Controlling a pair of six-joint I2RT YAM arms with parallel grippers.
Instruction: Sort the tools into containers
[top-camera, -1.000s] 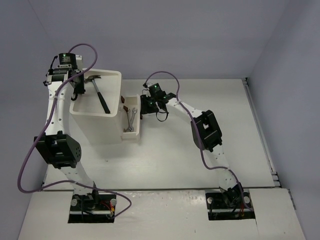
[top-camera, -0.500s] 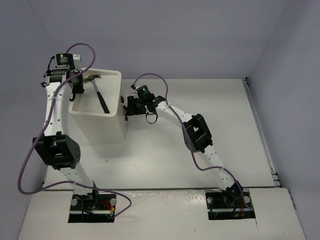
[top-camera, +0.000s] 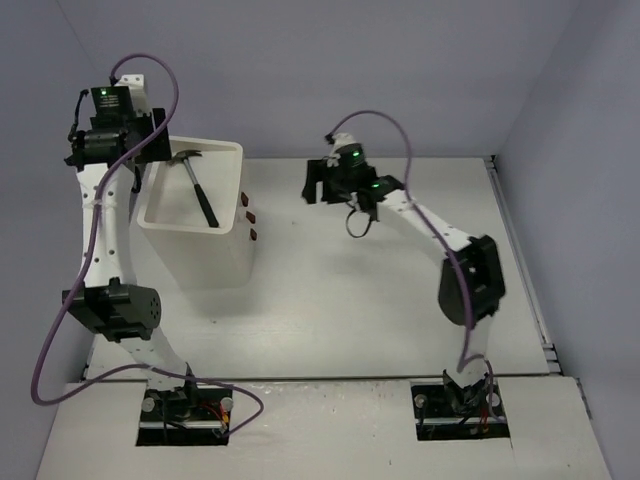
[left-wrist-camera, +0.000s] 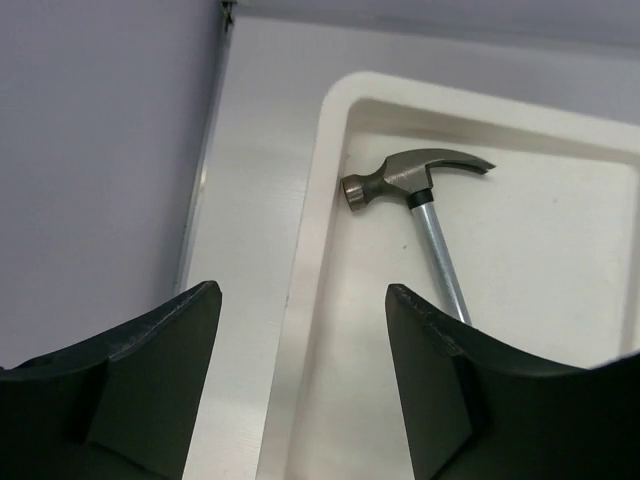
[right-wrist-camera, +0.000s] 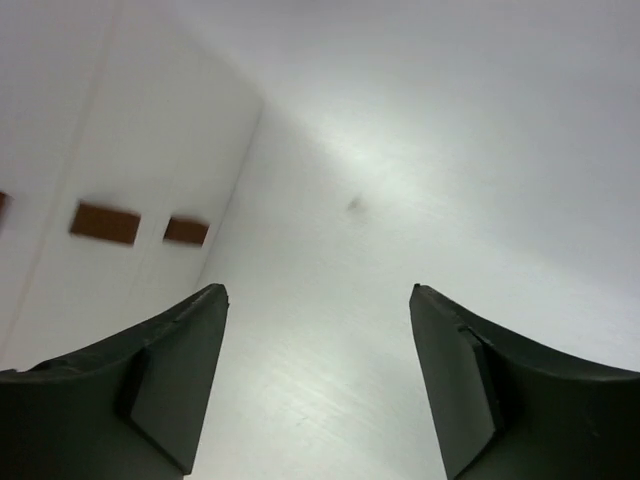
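**Top view**
- Cabinet (top-camera: 195, 255): white, stands at the far-left corner of the counter (top-camera: 400, 300).
- Tray (top-camera: 225, 145): shallow and rimmed, forms the cabinet's top.
- Hammer (top-camera: 200, 190): lies in the tray, steel head toward the far edge, black handle slanting toward the near edge.
- Handles (top-camera: 250, 214): three, dark red, stacked on the cabinet face turned to the right edge. The drawer fronts sit flush.
- My left gripper (top-camera: 152, 150): raised over the far-left corner of the tray. It is too small here to tell its state.
- My right gripper (top-camera: 313, 183): above the counter near the far edge, right of the cabinet and apart from it. It holds nothing.

**Left wrist view**
- My left gripper (left-wrist-camera: 303, 295): fingers (left-wrist-camera: 150, 370) spread wide, nothing between them.
- Hammer (left-wrist-camera: 420, 185): claw head and bright shaft lie inside the tray, beyond the right finger and untouched.
- Tray (left-wrist-camera: 322, 200): the rounded corner of its rim runs between my fingers.
- Counter (left-wrist-camera: 250, 200): a bare strip left of the rim.
- Wall (left-wrist-camera: 100, 150): grey, at the left edge of the counter.

**Right wrist view**
- My right gripper (right-wrist-camera: 318, 292): fingers (right-wrist-camera: 170, 380) spread and empty.
- Cabinet (right-wrist-camera: 120, 100): its white face fills the left of the view.
- Handles (right-wrist-camera: 105, 222): two dark-red ones show on that face, blurred.
- Counter (right-wrist-camera: 420, 150): plain white ahead of the gripper.
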